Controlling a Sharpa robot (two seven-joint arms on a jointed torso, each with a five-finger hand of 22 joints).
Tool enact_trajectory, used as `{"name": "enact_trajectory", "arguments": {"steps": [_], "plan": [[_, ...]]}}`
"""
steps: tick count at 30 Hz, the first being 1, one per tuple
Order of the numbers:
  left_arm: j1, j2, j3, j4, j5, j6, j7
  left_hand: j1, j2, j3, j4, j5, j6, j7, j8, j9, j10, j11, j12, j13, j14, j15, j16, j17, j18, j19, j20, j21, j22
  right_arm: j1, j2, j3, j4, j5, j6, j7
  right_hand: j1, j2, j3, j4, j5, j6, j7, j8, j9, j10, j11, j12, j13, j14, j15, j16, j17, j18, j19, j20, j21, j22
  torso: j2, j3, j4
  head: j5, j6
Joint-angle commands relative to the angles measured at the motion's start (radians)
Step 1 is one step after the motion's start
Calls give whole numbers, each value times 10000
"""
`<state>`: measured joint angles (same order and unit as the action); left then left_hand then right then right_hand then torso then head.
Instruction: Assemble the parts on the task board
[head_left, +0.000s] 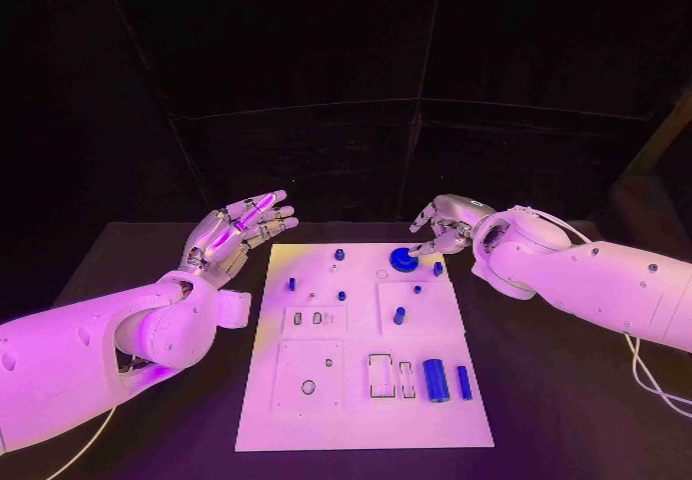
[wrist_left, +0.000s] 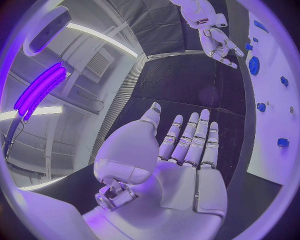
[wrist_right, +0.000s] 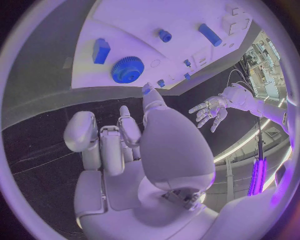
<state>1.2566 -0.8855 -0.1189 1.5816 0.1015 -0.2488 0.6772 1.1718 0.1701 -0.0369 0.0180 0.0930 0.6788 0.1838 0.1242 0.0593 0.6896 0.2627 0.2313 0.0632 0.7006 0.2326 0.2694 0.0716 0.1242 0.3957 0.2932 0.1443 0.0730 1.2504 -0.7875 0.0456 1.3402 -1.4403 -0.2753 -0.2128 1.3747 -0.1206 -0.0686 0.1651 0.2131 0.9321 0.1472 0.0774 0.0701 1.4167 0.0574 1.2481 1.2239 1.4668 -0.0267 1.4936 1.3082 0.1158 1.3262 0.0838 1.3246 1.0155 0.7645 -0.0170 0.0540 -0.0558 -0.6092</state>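
Head view: white rectangular task board (head_left: 361, 420) nearest, near edge bare; blue cylinder (head_left: 434, 379) and slim blue bar (head_left: 464, 382) lie toward near right corner. Blue toothed gear (head_left: 404, 260) sits at board's far edge. Right hand (head_left: 444, 226) hovers just beyond gear, fingers curled, holding nothing. Left hand (head_left: 238, 232) off board's far left corner, fingers spread, empty.

Left wrist view: left hand (wrist_left: 172, 165) flat, fingers spread, apart from board.

Right wrist view: right hand (wrist_right: 140, 150) short of gear (wrist_right: 128, 69); contact unclear.

Risk: fingertip nudges gear aside before grip closes.
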Motion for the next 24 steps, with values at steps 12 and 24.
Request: {"name": "enact_trajectory", "arguments": {"steps": [12, 24], "plan": [[11, 105, 7, -158, -61, 259, 144, -86, -5, 50, -14, 4, -55, 1148, -40, -5, -54, -35, -65, -9, -48, -6, -61, -12, 53, 158, -4, 70, 22, 18, 436, 10, -528, -8, 1091, -382, 476, 21, -166, 627, 207, -279, 124, -27, -13, 434, 124, 1280, 1449, 830, 189, 264, 1489, -186, 129, 131, 273, 401, 8, -21, 37, -72, -68], [10, 128, 7, -210, -61, 282, 130, -89, -3, 53, -17, 3, -49, 1147, -39, -4, -55, -35, -69, -10, -45, -8, -67, -13, 57, 206, -4, 90, 28, 13, 674, 7, -662, -588, 1198, -274, 647, 162, -172, 602, 288, -183, 121, 51, 9, 715, 131, 1848, 2047, 857, 205, 349, 1649, -228, 234, 153, 425, 667, 9, -26, 26, -127, -184]]}}
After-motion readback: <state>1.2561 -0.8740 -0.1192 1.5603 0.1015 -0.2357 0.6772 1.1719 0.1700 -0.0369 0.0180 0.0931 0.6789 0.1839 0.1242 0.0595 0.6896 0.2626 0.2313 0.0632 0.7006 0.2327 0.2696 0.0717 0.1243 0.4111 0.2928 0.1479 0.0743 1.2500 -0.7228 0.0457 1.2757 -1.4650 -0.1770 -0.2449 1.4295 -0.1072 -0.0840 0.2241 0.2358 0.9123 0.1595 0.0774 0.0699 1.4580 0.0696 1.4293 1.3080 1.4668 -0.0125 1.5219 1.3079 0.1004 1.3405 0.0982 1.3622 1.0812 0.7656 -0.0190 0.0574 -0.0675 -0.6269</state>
